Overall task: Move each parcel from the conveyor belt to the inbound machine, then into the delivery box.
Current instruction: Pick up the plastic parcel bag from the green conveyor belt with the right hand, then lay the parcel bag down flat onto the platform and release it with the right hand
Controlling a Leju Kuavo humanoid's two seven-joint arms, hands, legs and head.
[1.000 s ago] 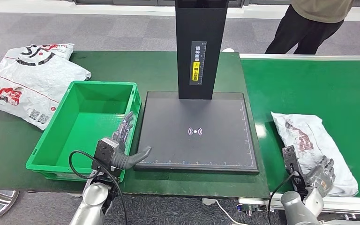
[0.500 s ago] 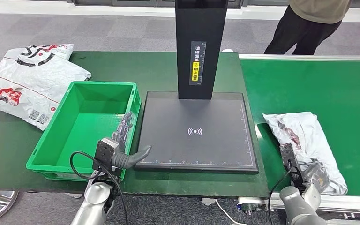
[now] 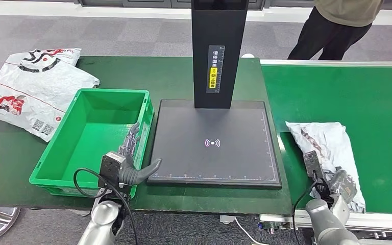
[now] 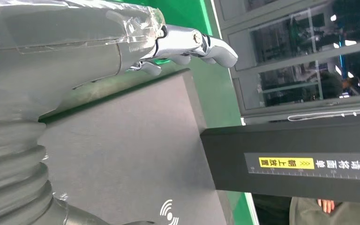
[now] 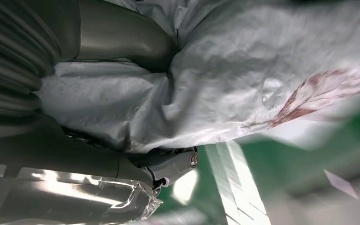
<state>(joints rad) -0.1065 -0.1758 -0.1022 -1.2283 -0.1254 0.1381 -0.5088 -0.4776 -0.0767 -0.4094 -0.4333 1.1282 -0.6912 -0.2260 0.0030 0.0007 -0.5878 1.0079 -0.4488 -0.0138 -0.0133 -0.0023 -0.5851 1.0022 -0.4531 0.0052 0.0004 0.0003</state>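
Now R hand (image 3: 343,185) grips parcel (image 3: 326,145) at belt (image 3: 377,102) edge; L hand (image 3: 132,161) spread, holding nothing, by scanner plate (image 3: 214,168).

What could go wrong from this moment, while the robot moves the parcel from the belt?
The right hand grips only the near end of the crumpled white plastic parcel, so the soft bag may slip or drag on the green conveyor belt. The left hand sits at the black scanner plate's corner and might get in the way.
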